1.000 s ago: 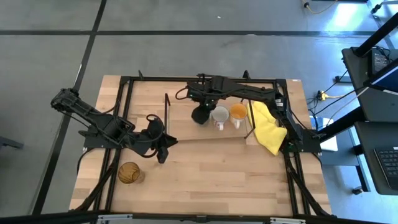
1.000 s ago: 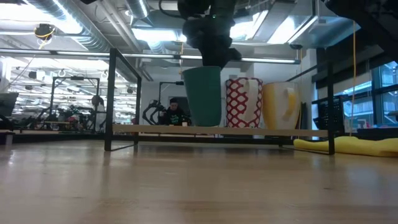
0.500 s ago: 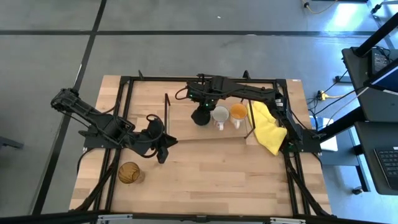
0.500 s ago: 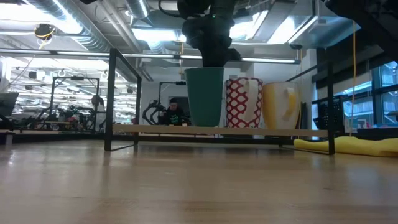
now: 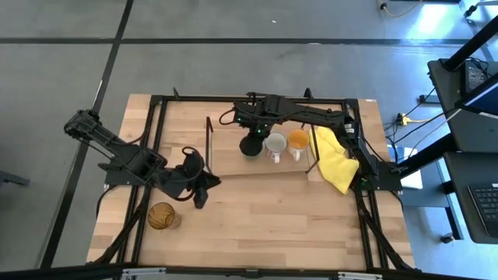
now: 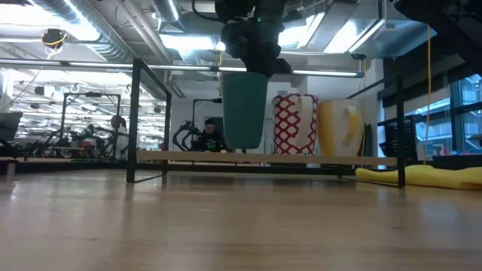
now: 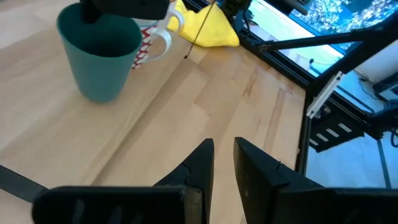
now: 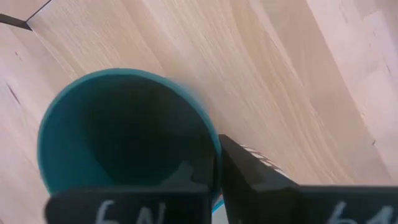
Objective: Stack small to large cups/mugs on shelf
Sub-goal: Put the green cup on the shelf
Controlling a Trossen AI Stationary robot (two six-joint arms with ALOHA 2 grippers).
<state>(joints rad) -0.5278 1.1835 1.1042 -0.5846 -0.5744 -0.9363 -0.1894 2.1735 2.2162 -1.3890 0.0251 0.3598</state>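
Note:
The dark green cup [image 6: 245, 113] is just above the shelf [image 6: 188, 156], left of a white red-patterned mug [image 6: 294, 124] and an orange-inside mug [image 5: 298, 140]. My right gripper [image 5: 250, 138] is shut on the cup from above. The amber ribbed tumbler [image 5: 161, 216] stands on the table near the front left. My left gripper [image 5: 199, 194] hovers just right of the tumbler, slightly open and empty. The left wrist view shows the green cup [image 7: 99, 53] farther off. My right gripper holds the green cup by its rim [image 8: 214, 152], one finger inside the cup and one outside, pointing down. In the low view the cup hangs slightly tilted, its base [image 6: 242, 147] just above the shelf board.
A yellow cloth [image 5: 334, 159] lies at the right end of the shelf. The shelf's black wire end frames [image 6: 135, 120] stand at both ends. Bare wood lies between the shelf and the table's near edge.
My right gripper has raised the green cup a little off the shelf board and tipped it slightly, shifting it away from the patterned mug. My left gripper has moved a little toward the near edge and the tumbler.

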